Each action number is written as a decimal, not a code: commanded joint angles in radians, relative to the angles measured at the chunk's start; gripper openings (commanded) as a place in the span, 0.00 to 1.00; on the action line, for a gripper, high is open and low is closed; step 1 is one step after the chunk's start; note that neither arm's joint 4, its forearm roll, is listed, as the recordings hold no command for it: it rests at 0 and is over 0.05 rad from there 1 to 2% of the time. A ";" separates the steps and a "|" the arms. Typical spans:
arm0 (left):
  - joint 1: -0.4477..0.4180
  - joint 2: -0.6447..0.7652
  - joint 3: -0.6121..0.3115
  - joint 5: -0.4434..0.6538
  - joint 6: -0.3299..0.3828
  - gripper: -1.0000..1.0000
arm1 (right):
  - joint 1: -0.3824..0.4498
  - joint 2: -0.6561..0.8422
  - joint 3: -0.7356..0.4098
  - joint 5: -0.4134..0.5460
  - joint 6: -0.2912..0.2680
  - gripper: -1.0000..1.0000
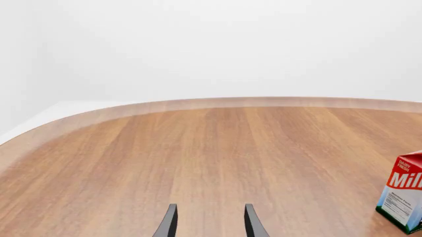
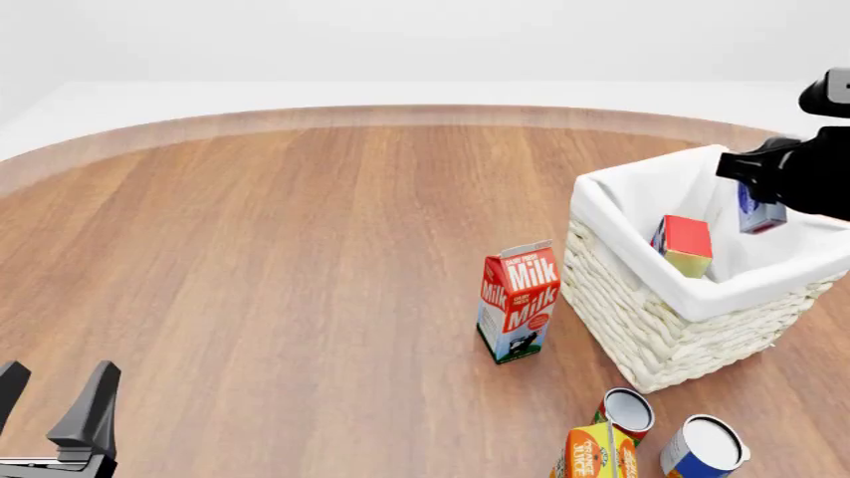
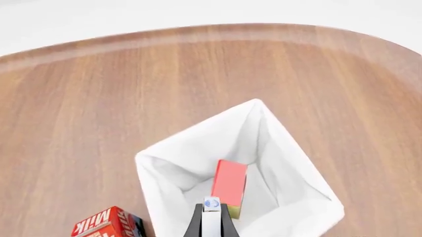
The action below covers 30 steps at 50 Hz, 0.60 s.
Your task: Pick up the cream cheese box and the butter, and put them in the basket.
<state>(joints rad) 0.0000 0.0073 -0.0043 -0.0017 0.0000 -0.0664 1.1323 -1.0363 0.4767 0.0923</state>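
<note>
- Right gripper (image 3: 211,217) over the basket (image 2: 624,194), jaws pinching a small white and blue box, likely the cream cheese box (image 2: 761,212).
- Could slip or bounce off the rim if let go too far to the side.
- Butter (image 2: 684,244) already leaning inside the basket.
- Left gripper (image 2: 54,403) low over bare bench (image 2: 293,249), jaws spread, holding nothing.
- Milk carton (image 2: 517,302) just beside the basket; cans (image 2: 704,448) nearby.

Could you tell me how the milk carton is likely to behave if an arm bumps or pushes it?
The milk carton stands upright, tall on a small base, so a push near its top would probably tip it. Its flat base makes rolling unlikely. It stands close beside the basket, which might stop a fall that way.
</note>
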 commanded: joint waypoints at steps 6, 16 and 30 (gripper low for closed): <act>0.000 0.000 0.000 0.000 0.000 1.00 | -0.019 0.020 0.011 -0.027 0.007 0.00; 0.000 0.000 0.000 0.000 0.000 1.00 | -0.008 0.034 -0.008 -0.026 0.012 0.00; 0.000 0.000 0.000 0.000 0.000 1.00 | -0.034 0.058 -0.012 -0.035 0.000 0.00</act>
<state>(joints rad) 0.0000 0.0073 -0.0043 -0.0017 0.0000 -0.0860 1.1838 -1.0404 0.4455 0.0921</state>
